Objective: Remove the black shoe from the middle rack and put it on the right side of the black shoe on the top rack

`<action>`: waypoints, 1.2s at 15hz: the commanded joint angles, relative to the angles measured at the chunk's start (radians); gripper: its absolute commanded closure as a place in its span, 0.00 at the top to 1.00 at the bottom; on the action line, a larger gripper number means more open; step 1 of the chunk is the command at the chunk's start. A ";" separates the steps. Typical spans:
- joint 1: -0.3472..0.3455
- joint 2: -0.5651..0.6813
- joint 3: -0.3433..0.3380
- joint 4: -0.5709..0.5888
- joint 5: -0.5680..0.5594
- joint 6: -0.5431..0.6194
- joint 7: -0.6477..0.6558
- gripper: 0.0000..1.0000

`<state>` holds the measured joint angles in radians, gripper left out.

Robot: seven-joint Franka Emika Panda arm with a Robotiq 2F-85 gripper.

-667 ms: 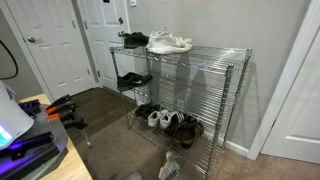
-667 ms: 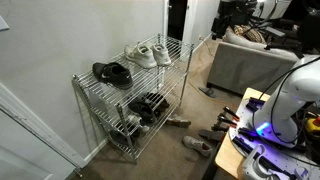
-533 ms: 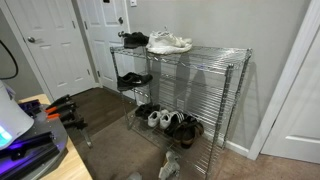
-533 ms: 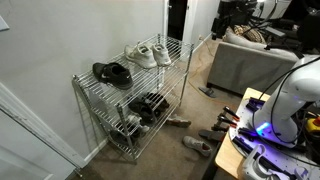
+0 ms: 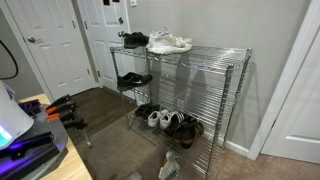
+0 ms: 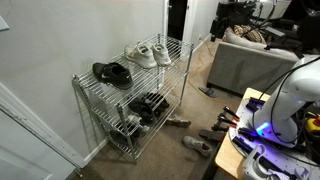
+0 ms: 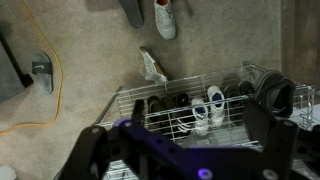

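The chrome wire shelving stands against the wall in both exterior views. On the top rack (image 5: 215,52) a chunky black shoe (image 5: 134,40) lies at one end beside white sneakers (image 5: 170,42); it also shows from the other side (image 6: 112,73) and in the wrist view (image 7: 276,95). The slim black shoe (image 5: 132,79) lies on the middle rack (image 5: 148,85), also seen in an exterior view (image 6: 148,103). My gripper (image 7: 180,140) is open and empty, high above and well clear of the shelving, looking down on it.
Several shoes sit on the bottom tier (image 5: 170,122). Loose shoes lie on the carpet (image 6: 195,143) and in the wrist view (image 7: 165,18). A slipper (image 7: 152,65) and a yellow cable (image 7: 45,85) lie on the floor. A couch (image 6: 250,60) and doors (image 5: 55,45) stand nearby.
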<state>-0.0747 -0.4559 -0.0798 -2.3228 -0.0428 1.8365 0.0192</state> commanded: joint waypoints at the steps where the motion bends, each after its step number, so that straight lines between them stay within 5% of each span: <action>1: 0.013 0.055 0.053 -0.073 -0.001 0.112 0.074 1.00; 10: 0.099 0.355 0.192 -0.122 0.010 0.531 0.324 1.00; 14: 0.149 0.494 0.218 -0.093 0.004 0.631 0.456 1.00; 18: 0.189 0.605 0.208 -0.064 0.037 0.678 0.424 1.00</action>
<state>0.0955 0.0719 0.1342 -2.4212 -0.0413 2.5009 0.4664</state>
